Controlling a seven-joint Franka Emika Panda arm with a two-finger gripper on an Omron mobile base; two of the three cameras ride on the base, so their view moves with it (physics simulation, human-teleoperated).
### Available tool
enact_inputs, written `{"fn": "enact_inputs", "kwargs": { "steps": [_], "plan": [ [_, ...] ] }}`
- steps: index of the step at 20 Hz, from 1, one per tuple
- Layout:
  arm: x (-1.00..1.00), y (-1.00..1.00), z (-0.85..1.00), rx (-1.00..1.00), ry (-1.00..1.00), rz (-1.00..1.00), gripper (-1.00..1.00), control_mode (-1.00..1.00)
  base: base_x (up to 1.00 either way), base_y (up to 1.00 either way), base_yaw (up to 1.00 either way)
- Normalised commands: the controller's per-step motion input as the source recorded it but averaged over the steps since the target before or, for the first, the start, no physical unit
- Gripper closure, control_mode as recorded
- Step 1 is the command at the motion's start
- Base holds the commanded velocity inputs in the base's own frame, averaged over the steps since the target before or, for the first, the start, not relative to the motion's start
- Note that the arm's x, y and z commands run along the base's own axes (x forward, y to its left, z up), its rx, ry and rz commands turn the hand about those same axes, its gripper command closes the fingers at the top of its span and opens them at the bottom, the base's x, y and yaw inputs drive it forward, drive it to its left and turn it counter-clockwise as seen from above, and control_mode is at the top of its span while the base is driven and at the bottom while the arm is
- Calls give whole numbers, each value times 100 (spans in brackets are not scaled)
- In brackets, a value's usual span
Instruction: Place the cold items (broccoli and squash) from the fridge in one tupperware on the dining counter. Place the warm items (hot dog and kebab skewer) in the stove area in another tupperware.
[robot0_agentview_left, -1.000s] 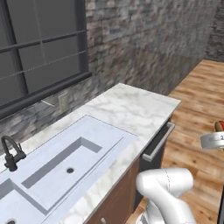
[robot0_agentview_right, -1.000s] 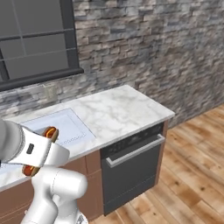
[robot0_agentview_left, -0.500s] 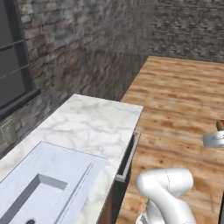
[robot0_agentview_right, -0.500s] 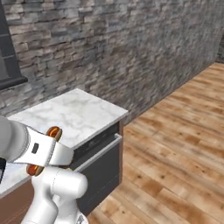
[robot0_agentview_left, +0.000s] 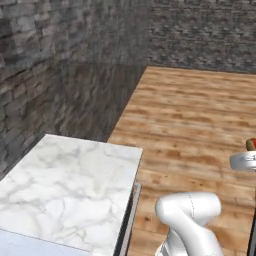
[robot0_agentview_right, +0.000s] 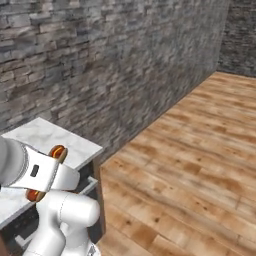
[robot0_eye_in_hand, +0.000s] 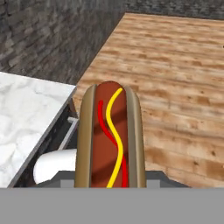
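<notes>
A hot dog (robot0_eye_in_hand: 109, 135) in a tan bun, with red and yellow sauce lines, stands lengthwise up the middle of the hand view. My gripper (robot0_agentview_left: 244, 160) is shut on it, and the fingertips show on either side of the bun. One end of the hot dog (robot0_agentview_left: 249, 144) pokes up above the hand at the right edge of the left base view. In the right base view, an end of it (robot0_agentview_right: 58, 152) sticks out beside the white arm, above the counter's corner. The tupperware, fridge, dining counter and stove area are out of view.
A white marble counter (robot0_agentview_left: 65, 190) ends in a corner at the lower left, with a dark appliance front (robot0_agentview_right: 91, 186) under it. A grey stone wall (robot0_agentview_right: 115, 65) runs behind. A wooden floor (robot0_agentview_left: 195, 115) stretches ahead and to the right.
The whole picture has swung as the base turns: the window and sink have left the views, and more wall and floor show. The hot dog stays in the gripper.
</notes>
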Motion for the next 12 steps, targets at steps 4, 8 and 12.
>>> {"fn": "enact_inputs", "kwargs": {
  "steps": [4, 8, 12],
  "plan": [
    [0, 0, 0, 0, 0, 0, 100, 100, 100, -60, -33],
    [0, 0, 0, 0, 0, 0, 100, 100, 100, -56, -44],
    [0, 0, 0, 0, 0, 0, 100, 100, 100, -48, -52]
  ]
}}
